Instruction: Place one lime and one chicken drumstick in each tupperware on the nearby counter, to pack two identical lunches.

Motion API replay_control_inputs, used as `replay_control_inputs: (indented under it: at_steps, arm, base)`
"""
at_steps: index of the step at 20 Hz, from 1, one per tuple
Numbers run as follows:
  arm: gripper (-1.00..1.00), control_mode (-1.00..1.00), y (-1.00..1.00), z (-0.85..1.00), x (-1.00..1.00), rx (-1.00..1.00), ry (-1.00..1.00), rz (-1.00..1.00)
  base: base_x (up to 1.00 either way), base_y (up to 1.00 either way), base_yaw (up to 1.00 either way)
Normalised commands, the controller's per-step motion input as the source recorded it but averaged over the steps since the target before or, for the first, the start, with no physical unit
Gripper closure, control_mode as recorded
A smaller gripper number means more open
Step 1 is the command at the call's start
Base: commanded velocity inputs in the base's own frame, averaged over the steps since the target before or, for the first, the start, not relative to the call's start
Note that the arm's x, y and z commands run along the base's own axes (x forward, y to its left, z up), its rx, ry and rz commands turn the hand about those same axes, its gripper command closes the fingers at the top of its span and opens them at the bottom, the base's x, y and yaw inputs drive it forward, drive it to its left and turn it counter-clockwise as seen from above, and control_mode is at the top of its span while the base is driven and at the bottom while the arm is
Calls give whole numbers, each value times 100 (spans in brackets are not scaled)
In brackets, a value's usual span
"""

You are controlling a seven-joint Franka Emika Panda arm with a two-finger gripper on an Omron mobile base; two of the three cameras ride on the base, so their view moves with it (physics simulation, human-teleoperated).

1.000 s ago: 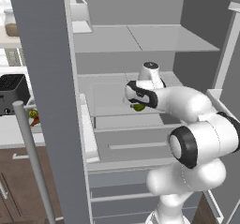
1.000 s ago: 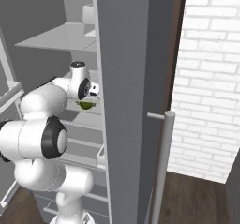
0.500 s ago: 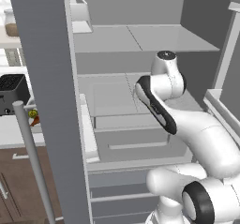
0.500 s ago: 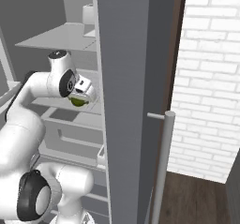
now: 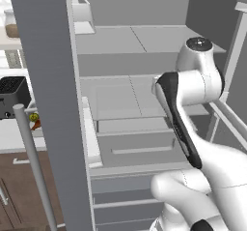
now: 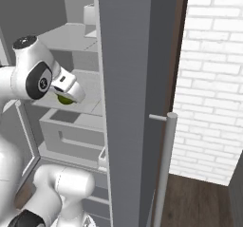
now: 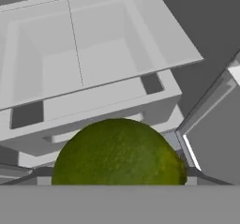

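We've got the round, dark-green lime (image 7: 117,153) clamped in our two-finger gripper (image 6: 66,94) inside the open grey fridge (image 5: 130,56), so part of the packing is left, we judge.

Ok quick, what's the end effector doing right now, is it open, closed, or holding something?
End effector: closed on the lime, held inside the open fridge.
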Motion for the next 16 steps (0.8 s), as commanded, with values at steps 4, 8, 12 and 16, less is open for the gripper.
replay_control_inputs:
  at_steps: [4,8,12,16]
  arm:
    - [100,-100,-5,40,-100,0,0,0]
    - [100,-100,0,5,-98,0,6,5]
    - [100,-100,0,0,-99,0,3,6]
    - [100,-100,0,0,-52,0,0,0]
  base:
    - [0,0,0]
    - [0,0,0]
    - [0,0,0]
    - [0,0,0]
